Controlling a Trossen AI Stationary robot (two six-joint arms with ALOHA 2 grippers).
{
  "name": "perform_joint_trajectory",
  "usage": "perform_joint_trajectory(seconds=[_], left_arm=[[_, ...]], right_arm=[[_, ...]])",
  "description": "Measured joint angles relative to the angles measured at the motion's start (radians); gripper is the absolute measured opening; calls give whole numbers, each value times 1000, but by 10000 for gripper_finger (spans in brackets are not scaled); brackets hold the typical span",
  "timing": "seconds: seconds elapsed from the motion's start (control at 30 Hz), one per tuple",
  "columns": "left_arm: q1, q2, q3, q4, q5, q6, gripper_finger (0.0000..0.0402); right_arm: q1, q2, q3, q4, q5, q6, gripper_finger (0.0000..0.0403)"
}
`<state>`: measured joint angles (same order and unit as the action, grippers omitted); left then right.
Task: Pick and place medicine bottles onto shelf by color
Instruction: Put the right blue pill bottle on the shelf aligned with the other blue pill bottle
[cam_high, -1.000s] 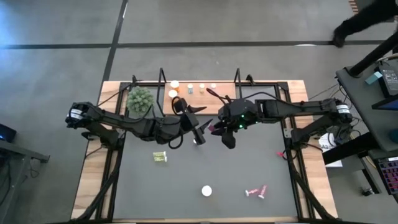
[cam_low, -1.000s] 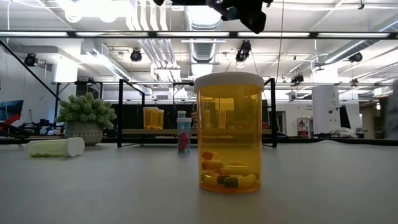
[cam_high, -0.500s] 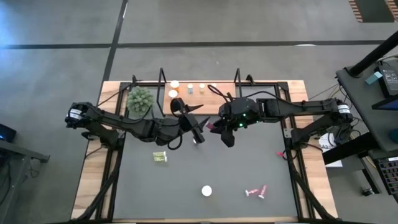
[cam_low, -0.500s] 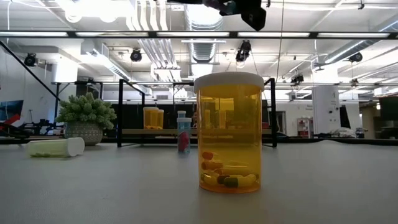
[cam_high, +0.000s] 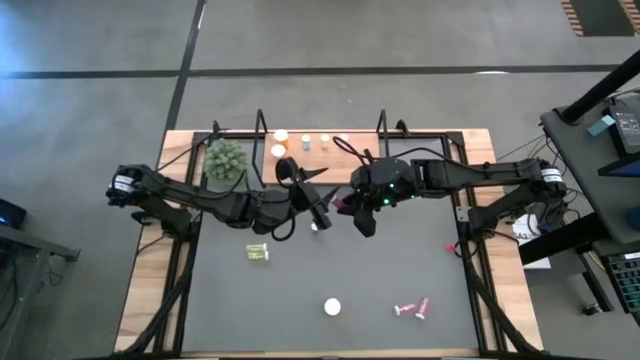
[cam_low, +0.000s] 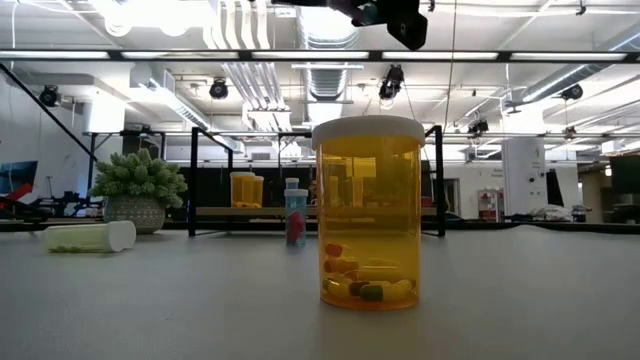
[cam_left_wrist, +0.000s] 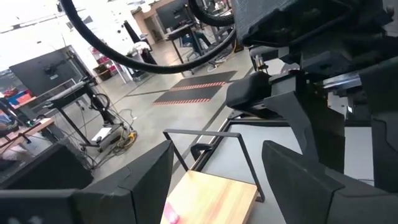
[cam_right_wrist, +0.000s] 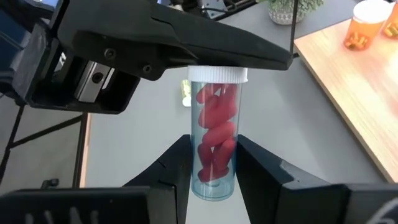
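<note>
My right gripper (cam_high: 352, 212) (cam_right_wrist: 213, 149) is shut on a clear bottle of red pills (cam_right_wrist: 214, 130) with a white cap, raised over the mat's middle. Only a pink bit of this bottle (cam_high: 343, 207) shows in the high view. My left gripper (cam_high: 322, 197) (cam_left_wrist: 217, 162) is part open right beside it, with one finger (cam_right_wrist: 186, 53) lying across the bottle's cap (cam_right_wrist: 217, 74). The wooden shelf (cam_high: 312, 152) (cam_right_wrist: 348, 81) stands at the table's far edge with several bottles on it. Both grippers hang high above the table in the low view (cam_low: 395, 15). My right gripper pinches the bottle's lower part, near its base (cam_right_wrist: 211, 177), between its two fingers. The bottle sticks out past the fingertips with its cap toward my left gripper, clear of the table. My left gripper: one finger crosses the cap; whether it touches, I cannot tell.
A wide orange bottle (cam_high: 331, 307) (cam_low: 368, 215) stands near the front edge. A yellow-green bottle (cam_high: 258, 251) (cam_low: 88, 236) lies at the left. Pink bottles lie at the front right (cam_high: 410, 308) and the right (cam_high: 452, 247). A small red-filled bottle (cam_low: 296, 218) stands before the shelf. The plant (cam_high: 225, 160) stands far left.
A person who walked past beyond the table's far right corner has gone out of view. The arms and the bottles stand as before.
</note>
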<state>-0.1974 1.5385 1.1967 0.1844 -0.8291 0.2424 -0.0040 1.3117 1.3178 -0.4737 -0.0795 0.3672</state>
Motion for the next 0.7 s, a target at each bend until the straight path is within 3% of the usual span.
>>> perform_joint_trajectory(seconds=[0.3,0.47,0.6,0.7], left_arm=[[-3,-76,-5,69,-150,0,233],[-10,-160,-12,72,-168,-12,233],[-17,-193,-13,67,-155,-194,233],[-18,-192,-27,65,-65,-319,233]], right_arm=[[-3,-10,2,-23,17,-5,102],[-2,-26,5,-48,11,-31,102],[-2,-43,23,-51,49,-90,102],[-2,-45,47,-41,96,-149,102]])
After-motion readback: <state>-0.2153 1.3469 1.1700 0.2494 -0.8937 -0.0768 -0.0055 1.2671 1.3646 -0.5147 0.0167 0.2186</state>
